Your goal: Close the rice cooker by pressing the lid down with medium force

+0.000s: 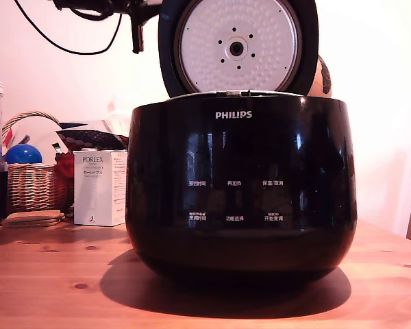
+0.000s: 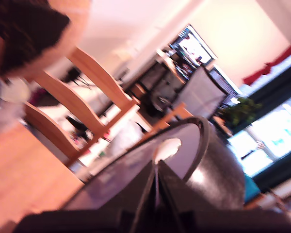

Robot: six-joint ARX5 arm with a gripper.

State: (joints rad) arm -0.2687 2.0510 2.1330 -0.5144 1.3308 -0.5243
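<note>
One cooker: the black Philips cooker (image 1: 241, 188) sat front and centre on the wooden table (image 1: 48, 288), taking up most of the exterior view, white button labels on its front.
Lid: the lid (image 1: 238, 46) stood open, tipped up at the back of the cooker, dimpled silver underside facing the camera, hole in the middle.
Claw: the gripper (image 2: 156, 194) looked pinched nearly closed in the wrist view, just a thin slit between the dark fingers (image 2: 136, 204), nothing in it. It was right over the lid's glossy outer face (image 2: 136, 170), but I couldn't tell if it actually touched.
Arm: a dark bit of arm (image 1: 103, 8) poked in at the top on the exterior view's left, just beside the lid's edge, cable (image 1: 61, 42) dangling.
Left side stuff: a flat brown thing (image 1: 33, 218), a white Porlex box (image 1: 100, 187), a wicker basket (image 1: 31, 179) with a blue ball (image 1: 22, 154).
Far back: wrist view was blurry, showing wooden chairs (image 2: 82, 104), a plant (image 2: 240, 110) and bright windows (image 2: 276, 128).
</note>
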